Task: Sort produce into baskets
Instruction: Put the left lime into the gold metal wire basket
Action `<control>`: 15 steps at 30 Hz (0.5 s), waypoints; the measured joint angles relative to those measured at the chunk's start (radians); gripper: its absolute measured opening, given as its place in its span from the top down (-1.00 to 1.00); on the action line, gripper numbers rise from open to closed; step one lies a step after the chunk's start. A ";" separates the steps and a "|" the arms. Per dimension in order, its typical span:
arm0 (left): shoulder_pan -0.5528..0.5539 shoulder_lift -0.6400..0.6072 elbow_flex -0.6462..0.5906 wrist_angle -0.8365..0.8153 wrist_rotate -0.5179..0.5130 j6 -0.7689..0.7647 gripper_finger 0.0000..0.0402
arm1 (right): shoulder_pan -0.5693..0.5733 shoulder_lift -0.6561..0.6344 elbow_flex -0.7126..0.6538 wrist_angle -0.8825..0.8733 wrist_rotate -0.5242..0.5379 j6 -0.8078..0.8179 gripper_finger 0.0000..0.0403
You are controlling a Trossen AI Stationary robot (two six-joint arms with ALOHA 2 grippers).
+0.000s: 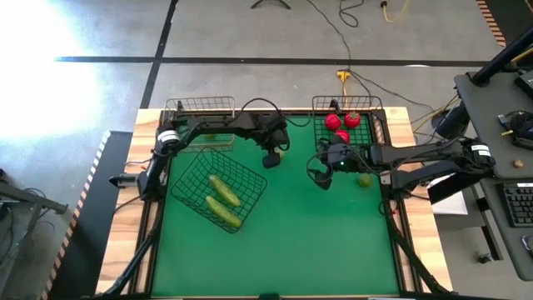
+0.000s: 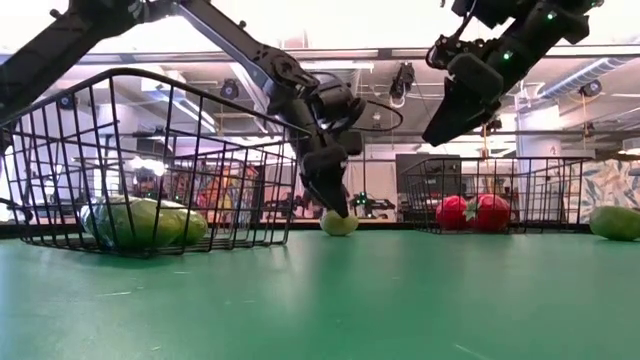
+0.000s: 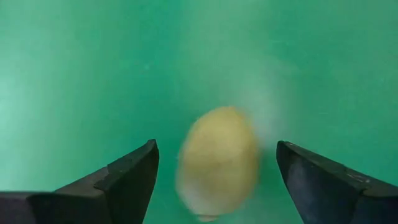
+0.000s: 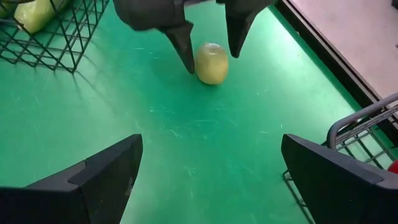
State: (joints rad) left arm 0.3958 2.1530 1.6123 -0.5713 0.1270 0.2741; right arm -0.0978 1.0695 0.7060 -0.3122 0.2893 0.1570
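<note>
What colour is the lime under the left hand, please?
Yellow-green; the lime shows best in the right wrist view.

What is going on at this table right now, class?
A two-armed robot is sorting toy produce into wire baskets. The left end effector hangs open around a lime on the green table, not yet closed. The right end effector waits open nearby. Two cucumbers lie in a black basket, three tomatoes in another basket.

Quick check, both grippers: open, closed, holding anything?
Left gripper: open, straddling a lime on the mat.
Right gripper: open, empty, raised.
</note>
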 joint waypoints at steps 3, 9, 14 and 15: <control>0.000 0.010 -0.001 -0.004 -0.065 0.005 -0.53 | 0.000 0.000 0.000 0.000 0.000 0.013 -0.87; -0.005 0.009 -0.005 -0.041 -0.108 0.058 -0.43 | 0.000 0.000 0.000 0.000 0.000 0.027 -0.87; -0.008 0.009 -0.016 -0.042 -0.144 0.137 -0.30 | 0.000 0.000 0.000 0.001 0.000 0.028 -0.87; -0.008 0.009 -0.016 -0.038 -0.145 0.140 -0.28 | 0.000 0.000 0.000 0.001 0.000 0.033 -0.87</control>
State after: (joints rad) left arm 0.3882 2.1624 1.5963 -0.6094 -0.0178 0.4139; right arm -0.0978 1.0695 0.7062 -0.3107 0.2890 0.1898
